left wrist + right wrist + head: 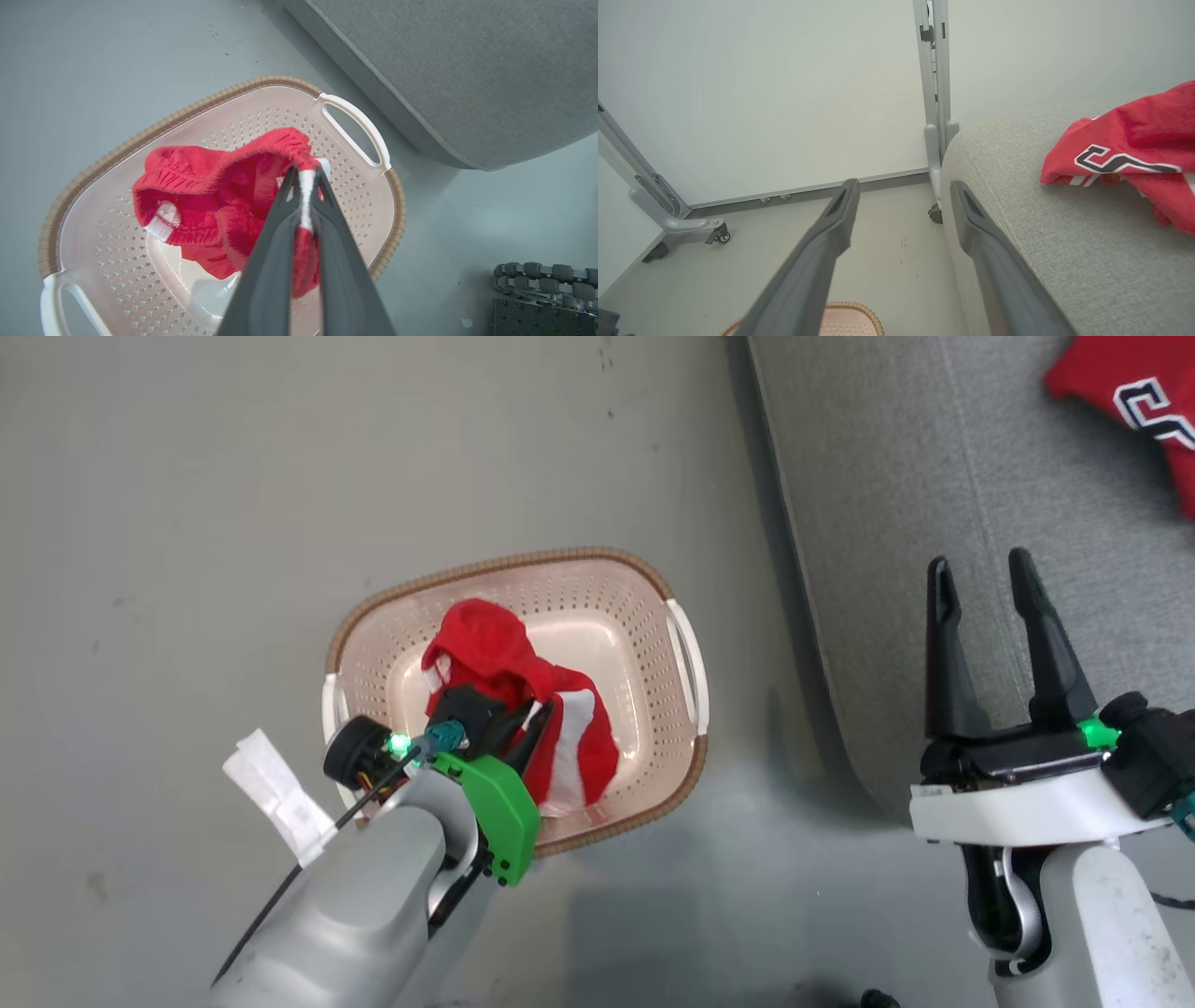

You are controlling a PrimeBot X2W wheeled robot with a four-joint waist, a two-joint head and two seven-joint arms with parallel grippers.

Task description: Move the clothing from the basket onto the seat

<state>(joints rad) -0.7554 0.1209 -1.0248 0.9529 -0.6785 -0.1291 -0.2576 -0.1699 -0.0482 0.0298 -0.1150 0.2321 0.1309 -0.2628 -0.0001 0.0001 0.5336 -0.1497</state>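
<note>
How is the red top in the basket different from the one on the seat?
The basket garment is bunched, pinched by the left gripper; the seat garment lies loose, untouched. The seat garment shows a navy-and-white mark; the basket garment shows none. Both are red with white.

glossy plastic basket (327, 100), woven cloth seat (467, 70)

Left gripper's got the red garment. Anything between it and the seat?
Nothing visible. The left gripper is shut on the garment over the basket; bare floor separates basket from seat, and the seat's near part is bare. The open right gripper hovers over its edge.
</note>
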